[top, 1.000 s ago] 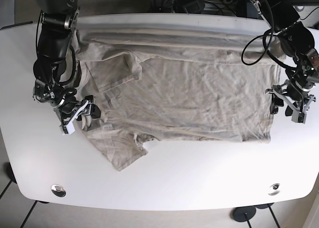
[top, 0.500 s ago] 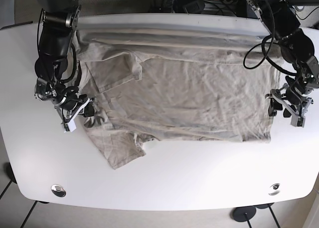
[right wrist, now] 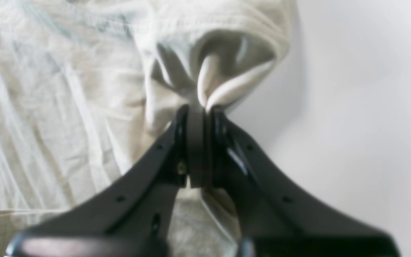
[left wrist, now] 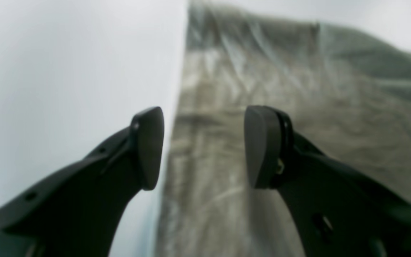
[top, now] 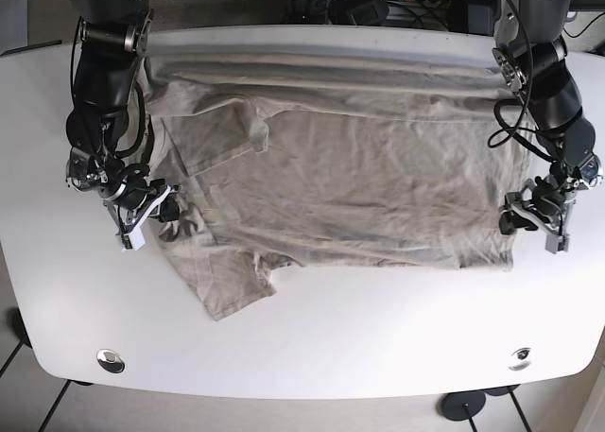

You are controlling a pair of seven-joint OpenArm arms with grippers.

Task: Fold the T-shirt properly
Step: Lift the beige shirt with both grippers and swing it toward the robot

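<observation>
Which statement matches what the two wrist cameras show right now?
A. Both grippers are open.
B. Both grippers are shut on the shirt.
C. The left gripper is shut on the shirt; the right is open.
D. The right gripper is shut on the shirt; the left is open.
D: the right gripper pinches a bunched fold of the T-shirt, while the left gripper has its jaws apart above the shirt's edge.

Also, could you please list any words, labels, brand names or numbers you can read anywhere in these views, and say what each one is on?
None: no readable text shows in any view.
T-shirt: plain beige cloth, no print or tag visible.
Table: bare white top, no markings.
Left gripper and right gripper: plain black, no lettering; both wrist views are blurred.
</observation>
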